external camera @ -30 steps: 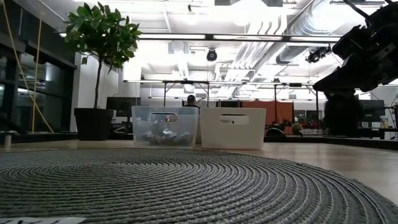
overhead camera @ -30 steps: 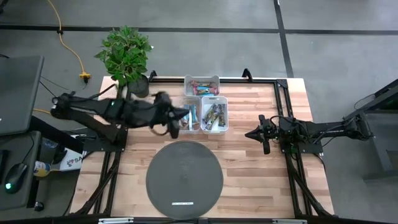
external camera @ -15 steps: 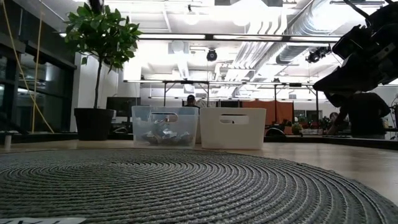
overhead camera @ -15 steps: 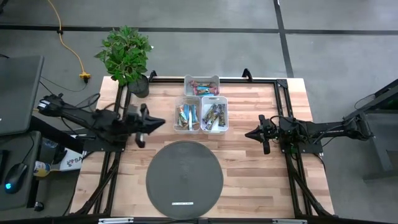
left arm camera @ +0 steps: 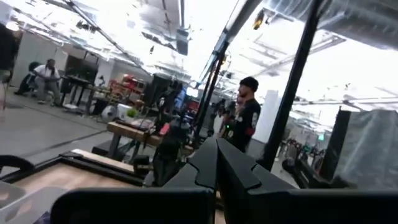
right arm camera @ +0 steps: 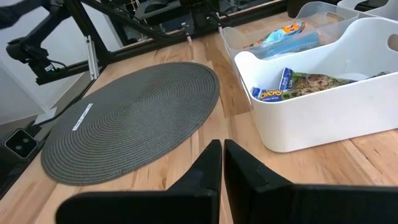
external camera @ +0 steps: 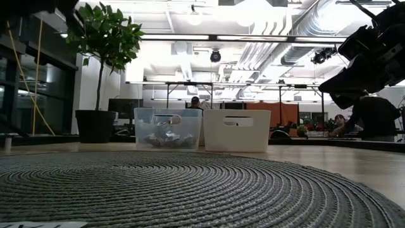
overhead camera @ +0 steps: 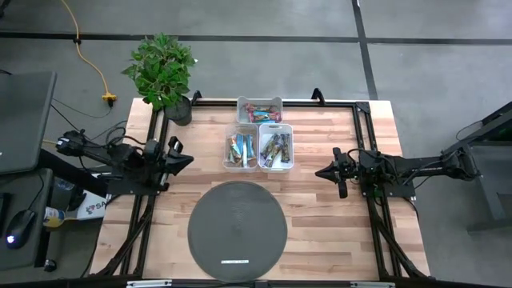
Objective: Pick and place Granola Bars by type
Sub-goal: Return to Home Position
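The granola bars lie sorted in three small bins at the table's far middle: pink and red ones in the far bin [overhead camera: 260,110], blue ones in the left bin [overhead camera: 241,150], green and brown ones in the right bin [overhead camera: 276,149]. The right wrist view shows the blue bars [right arm camera: 283,38] and the green bars [right arm camera: 298,84]. My left gripper [overhead camera: 186,160] is shut and empty, left of the bins. In its wrist view the left gripper [left arm camera: 217,149] points level across the room. My right gripper [overhead camera: 320,172] is shut and empty, right of the bins, seen again in its wrist view [right arm camera: 222,152].
A round grey woven mat [overhead camera: 237,228] lies on the near middle of the table, with a thin white label strip [overhead camera: 235,261] near its near edge. A potted plant [overhead camera: 164,72] stands at the far left corner. People show in the room beyond the table.
My left arm has drawn back from over the blue-bar bin toward the table's left edge, fast at first and then slowing. Its gripper now sits left of the bins. The bars and bins stay as they were.
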Motion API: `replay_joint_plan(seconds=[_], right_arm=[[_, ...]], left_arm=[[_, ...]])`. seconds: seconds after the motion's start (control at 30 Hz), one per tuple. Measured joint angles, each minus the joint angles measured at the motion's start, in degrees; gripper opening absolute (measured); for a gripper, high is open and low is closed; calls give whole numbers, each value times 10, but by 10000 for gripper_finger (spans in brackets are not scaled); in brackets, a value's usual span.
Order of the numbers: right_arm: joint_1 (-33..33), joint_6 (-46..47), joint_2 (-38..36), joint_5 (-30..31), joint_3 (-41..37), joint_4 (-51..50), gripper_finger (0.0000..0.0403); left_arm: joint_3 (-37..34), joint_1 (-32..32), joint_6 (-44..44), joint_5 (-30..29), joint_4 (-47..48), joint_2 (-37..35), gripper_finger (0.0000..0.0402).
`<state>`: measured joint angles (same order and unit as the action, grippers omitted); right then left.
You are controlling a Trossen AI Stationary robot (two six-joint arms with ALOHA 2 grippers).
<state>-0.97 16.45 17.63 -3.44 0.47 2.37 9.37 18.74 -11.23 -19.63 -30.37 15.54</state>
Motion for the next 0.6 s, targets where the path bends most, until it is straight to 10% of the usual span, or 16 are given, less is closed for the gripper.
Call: replay_joint_plan(seconds=[0.6], right_arm=[[0, 0, 0, 0, 0, 0, 0]], left_arm=[[-85, 0, -6, 52, 5, -110, 0]])
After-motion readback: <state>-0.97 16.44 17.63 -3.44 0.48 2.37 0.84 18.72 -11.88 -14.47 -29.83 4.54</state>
